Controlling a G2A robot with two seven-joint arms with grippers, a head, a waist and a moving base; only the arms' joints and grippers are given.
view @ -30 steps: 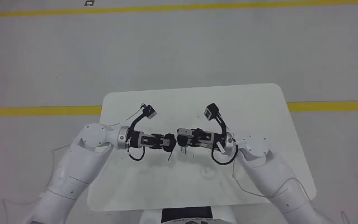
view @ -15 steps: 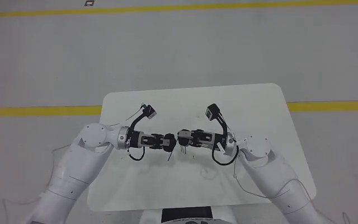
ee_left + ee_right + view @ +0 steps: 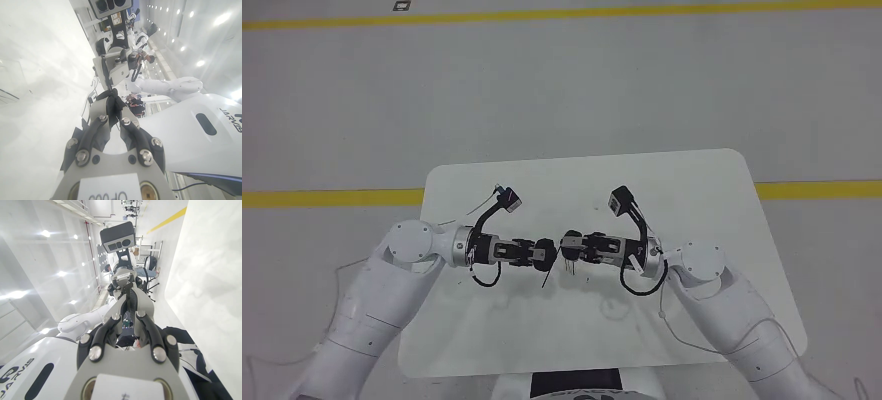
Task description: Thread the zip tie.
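Above the middle of the white table (image 3: 692, 190) my two grippers meet tip to tip. The left gripper (image 3: 549, 253) is shut on a black zip tie (image 3: 113, 106); a knotted-looking bunch of it sticks out past the fingertips (image 3: 98, 103). A thin black tail of the zip tie (image 3: 546, 279) hangs down below the meeting point. My right gripper (image 3: 564, 243) is shut on a flat black strip of the zip tie (image 3: 130, 303) held edge-on between its fingers (image 3: 143, 300). In the left wrist view the right gripper (image 3: 109, 83) sits just beyond the bunch. The left gripper (image 3: 124, 286) faces the right one closely.
The table has rounded corners, and its surface around both arms is bare white. A yellow floor line (image 3: 332, 197) runs behind it on both sides. Each arm's black camera block (image 3: 621, 198) stands up above its wrist.
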